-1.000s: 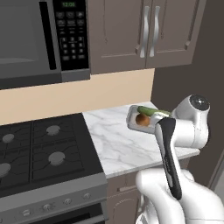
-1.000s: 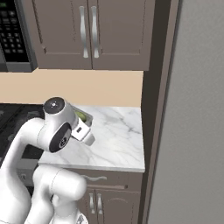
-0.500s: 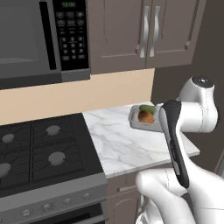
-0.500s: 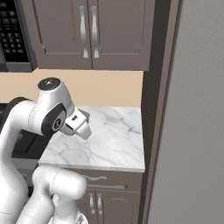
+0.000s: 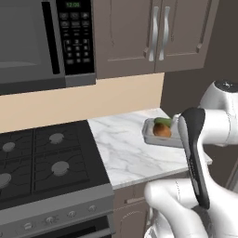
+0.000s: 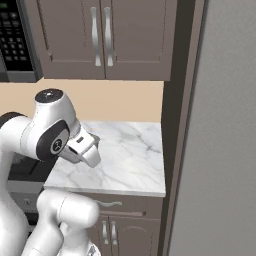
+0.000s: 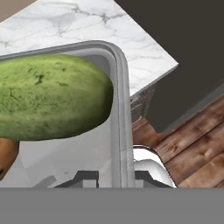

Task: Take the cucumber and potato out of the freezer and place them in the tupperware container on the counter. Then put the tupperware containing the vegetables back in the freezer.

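Your gripper (image 7: 114, 178) is pinching the raised rim of the tupperware container (image 5: 153, 137), its two dark fingertips closed on the grey wall, one inside and one outside. The shallow, smooth-sided tray is sitting tilted just above the right-hand part of the white, grey-veined marble counter (image 5: 125, 148), close to the counter's front right corner. Inside the tray, the cucumber (image 7: 48, 96), a blunt-ended, mottled green form with a rough skin, is lying across the floor with its rounded end near the rounded corner of the rim. The potato (image 5: 162, 131), an orange-brown lump, is lying against the cucumber on the side nearer the counter's front edge. Left of the tray, bare marble is stretching toward the black stovetop (image 5: 42, 160). Right of the counter, the freezer (image 6: 215, 140) is presenting its flat matte grey door, shut.
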